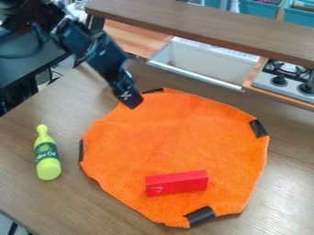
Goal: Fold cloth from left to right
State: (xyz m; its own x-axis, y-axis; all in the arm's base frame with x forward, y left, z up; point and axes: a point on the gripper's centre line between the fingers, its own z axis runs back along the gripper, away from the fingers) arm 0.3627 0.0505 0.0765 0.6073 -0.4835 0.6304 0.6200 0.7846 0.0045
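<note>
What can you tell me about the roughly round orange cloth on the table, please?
The cloth looks soft and fuzzy. It lies spread open, edges uneven, on the brown wood-grained table, with four black strips along its rim. A red rectangular box rests on its lower part. The black gripper hangs at its upper-left edge; contact is unclear.

The fixed camera is looking down at a slant from above the wooden table [122, 211], facing across it toward the brown ledge [202, 23] at the top of the frame. It is sitting near enough that the orange cloth [171, 137] is spanning much of the middle, yet it is also taking in the white sink [205, 66] at upper centre, the stove [268, 81] at upper right and the arm [101, 53] at upper left.
</note>
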